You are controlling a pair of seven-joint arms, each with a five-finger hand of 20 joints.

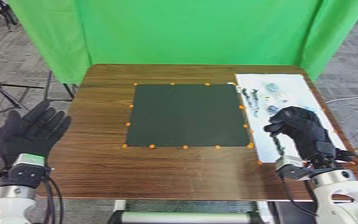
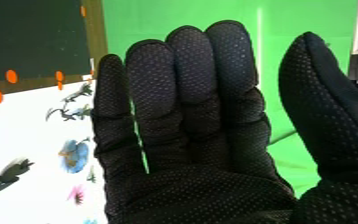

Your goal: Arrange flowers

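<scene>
Fingers straight and holding nothing, the left hand is at the left edge of the bench. A dark mat lies mid-bench. Right of it, a white sheet bears what look like a blue flower, a pink flower and dark sprigs. The right hand, relaxed and empty, is over the sheet.

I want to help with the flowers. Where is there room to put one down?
There's room all over the black mat, inside the orange dots, and on the brown table between the mat and its near edge. It's crowded on the white sheet at the right, where flowers lie and the right hand hovers above.
</scene>
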